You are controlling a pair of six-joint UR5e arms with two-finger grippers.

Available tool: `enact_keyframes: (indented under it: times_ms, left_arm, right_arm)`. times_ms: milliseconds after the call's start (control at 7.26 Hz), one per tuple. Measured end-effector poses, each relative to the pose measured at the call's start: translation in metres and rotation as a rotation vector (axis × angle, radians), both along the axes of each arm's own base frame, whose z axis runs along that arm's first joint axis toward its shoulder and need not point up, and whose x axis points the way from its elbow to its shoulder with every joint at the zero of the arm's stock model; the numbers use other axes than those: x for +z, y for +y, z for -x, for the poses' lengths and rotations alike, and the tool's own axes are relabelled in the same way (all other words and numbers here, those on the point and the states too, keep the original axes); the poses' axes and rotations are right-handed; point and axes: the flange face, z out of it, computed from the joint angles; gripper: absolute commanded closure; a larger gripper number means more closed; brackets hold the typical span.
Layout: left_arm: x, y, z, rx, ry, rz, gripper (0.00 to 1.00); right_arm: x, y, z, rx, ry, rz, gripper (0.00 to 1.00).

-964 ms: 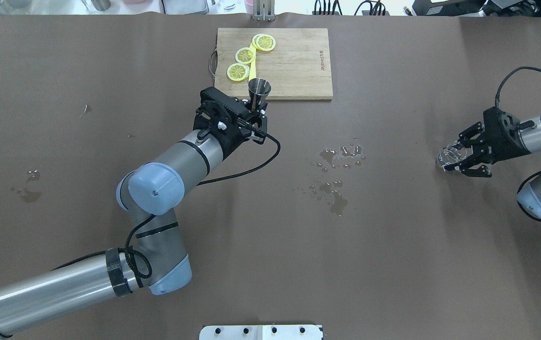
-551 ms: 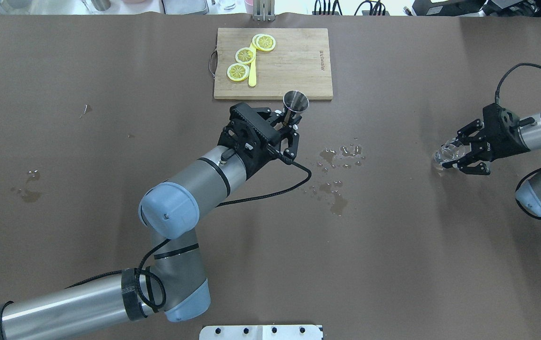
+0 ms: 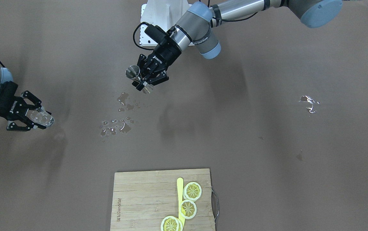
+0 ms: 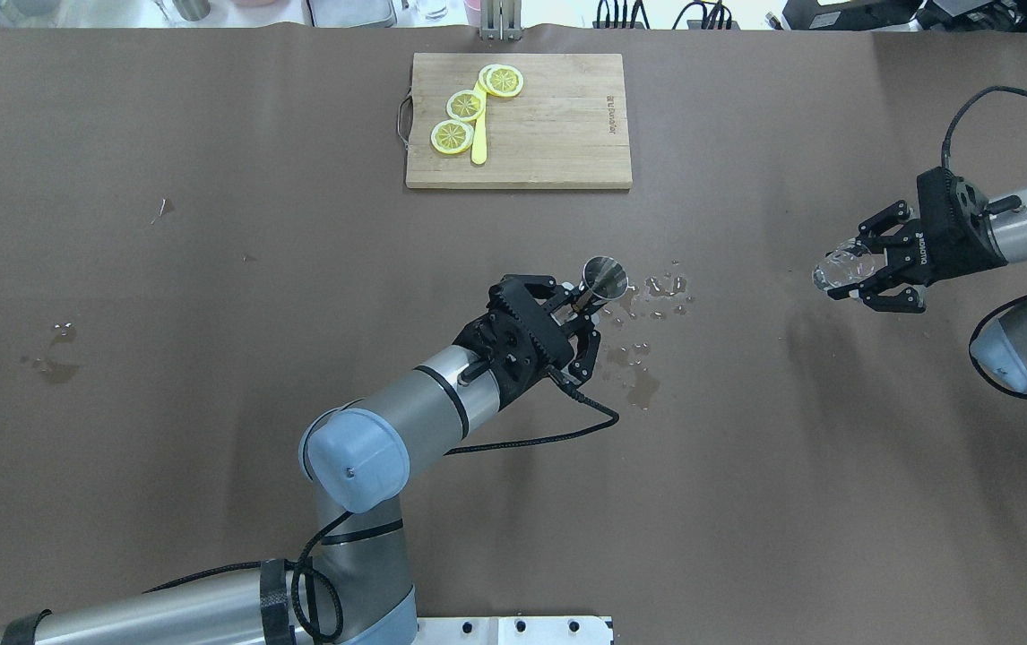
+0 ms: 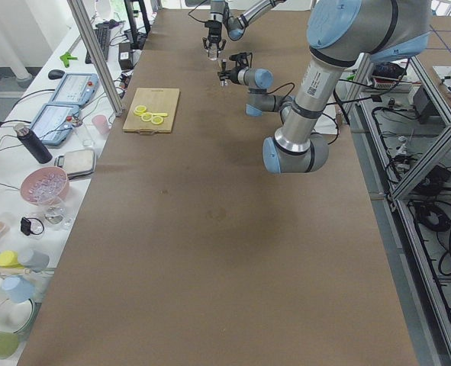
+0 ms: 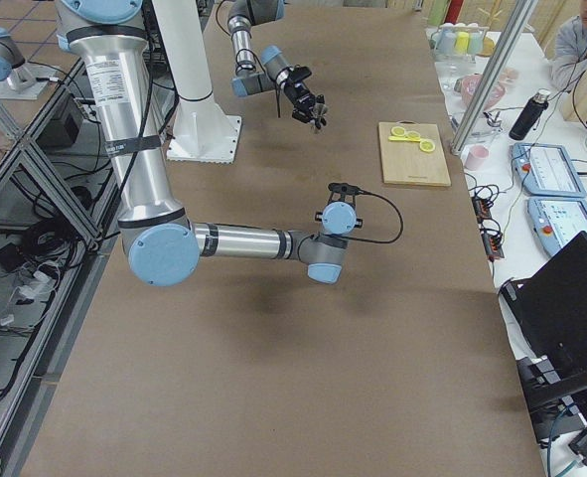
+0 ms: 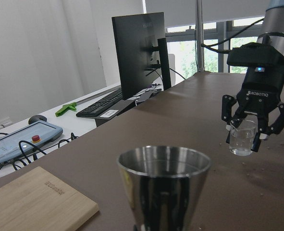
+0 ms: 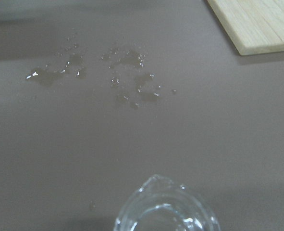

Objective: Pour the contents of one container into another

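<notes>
Jigger (image 4: 605,273) gripped in left jaws, now nearer glass (image 4: 839,269), perhaps lifted, in right jaws

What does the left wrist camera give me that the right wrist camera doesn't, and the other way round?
Only the left wrist camera: the metal cup up close, the right gripper shut on the glass, and a monitor and keyboard beyond the table edge. Only the right wrist camera: the main water spill on the table, seen from above. Both: the glass (side-on in one, just its rim in the other), a corner of the cutting board, and the brown table.
</notes>
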Motion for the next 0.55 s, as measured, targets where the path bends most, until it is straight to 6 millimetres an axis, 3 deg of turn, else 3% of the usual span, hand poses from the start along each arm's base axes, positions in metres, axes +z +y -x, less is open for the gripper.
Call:
enact_keyframes:
  times_ms: [275, 551]
  left_arm:
    - [0.020, 0.007, 0.009, -0.011, 0.001, -0.060, 1.00]
    - [0.032, -0.001, 0.027, -0.034, 0.052, -0.086, 1.00]
  right_arm:
    - [-0.044, -0.010, 0.001, -0.023, -0.014, 0.006, 1.00]
    - [-0.092, -0.012, 0.002, -0.007, -0.002, 0.027, 1.00]
